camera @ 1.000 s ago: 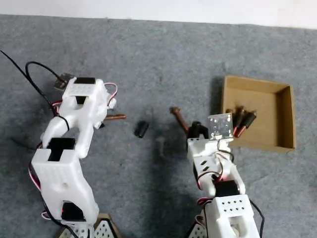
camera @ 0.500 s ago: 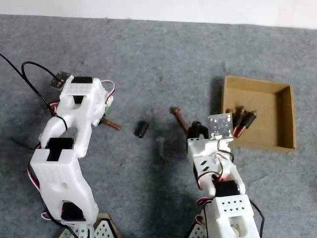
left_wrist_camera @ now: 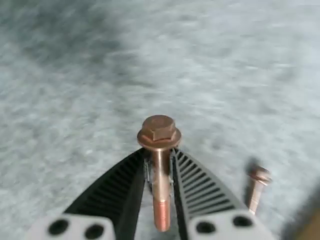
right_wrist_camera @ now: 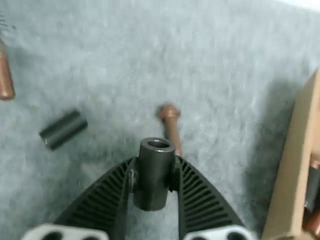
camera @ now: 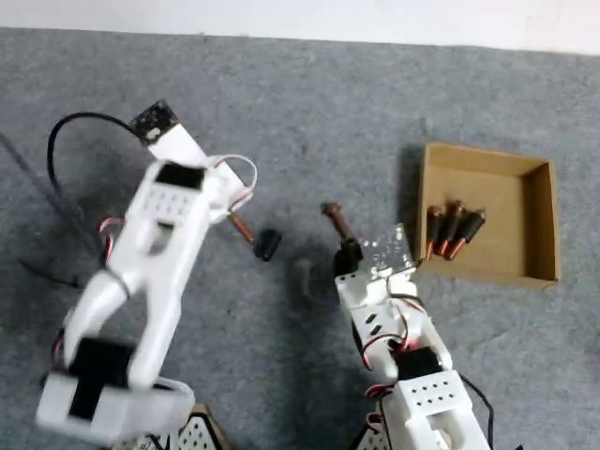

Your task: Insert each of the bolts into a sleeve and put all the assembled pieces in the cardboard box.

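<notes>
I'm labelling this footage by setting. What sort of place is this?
Likely a robotics test bench: a small white left arm and right arm side by side, a grey felt-covered table, and a cardboard box for parts.

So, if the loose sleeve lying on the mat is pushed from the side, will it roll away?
Probably it rolls: the loose sleeve is a round cylinder lying on its side. The fuzzy mat would likely stop it soon. It looks rigid, so squeezing should hardly deform it.
</notes>
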Controlling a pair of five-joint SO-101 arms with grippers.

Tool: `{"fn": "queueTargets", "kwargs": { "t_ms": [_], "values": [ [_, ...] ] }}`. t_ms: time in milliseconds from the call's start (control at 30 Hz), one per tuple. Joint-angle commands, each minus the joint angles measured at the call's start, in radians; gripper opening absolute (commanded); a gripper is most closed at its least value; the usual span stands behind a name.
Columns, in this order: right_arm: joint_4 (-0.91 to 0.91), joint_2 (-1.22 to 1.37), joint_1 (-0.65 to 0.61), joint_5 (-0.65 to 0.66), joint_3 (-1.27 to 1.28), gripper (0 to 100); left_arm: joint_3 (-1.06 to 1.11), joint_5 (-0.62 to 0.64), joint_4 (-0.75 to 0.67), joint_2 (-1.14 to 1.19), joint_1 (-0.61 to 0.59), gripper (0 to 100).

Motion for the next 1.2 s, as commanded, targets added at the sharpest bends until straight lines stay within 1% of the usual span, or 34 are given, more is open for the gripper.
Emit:
{"fn": "queueTargets", "kwargs": {
  "t_ms": [0,133,233,333,400,500,600,833,900,1033,1167],
  "values": [
    [-0.047,-0.016,-0.016,0.02,0.019,0.5,0.166,-0.037,-0.133,-0.285,0.041,0],
    [-0.047,-0.016,-0.074,0.025,0.022,0.5,0.392,-0.068,-0.267,-0.507,0.074,0],
    [-0.047,-0.016,-0.12,0.026,0.022,0.5,0.576,-0.087,-0.373,-0.654,0.125,0],
    [-0.047,-0.016,-0.148,0.083,0.021,0.5,0.714,-0.115,-0.459,-0.794,0.159,0],
    [-0.047,-0.016,-0.183,0.126,0.022,0.5,0.774,-0.132,-0.496,-0.898,0.143,0],
    [-0.047,-0.016,-0.248,0.189,0.022,0.5,0.857,-0.135,-0.508,-1.047,0.151,0],
    [-0.047,-0.016,-0.288,0.213,0.022,0.5,0.932,-0.135,-0.514,-1.178,0.157,0],
    [-0.048,-0.018,-0.294,0.213,0.021,0.5,1.052,-0.135,-0.514,-1.429,0.163,0],
    [-0.048,-0.018,-0.297,0.213,0.022,0.5,1.078,-0.135,-0.514,-1.484,0.165,0],
    [-0.048,-0.018,-0.343,0.215,0.022,0.5,1.124,-0.135,-0.512,-1.569,0.165,0],
    [-0.048,-0.021,-0.352,0.215,0.022,0.5,1.152,-0.133,-0.508,-1.593,0.18,0]
  ]
}}
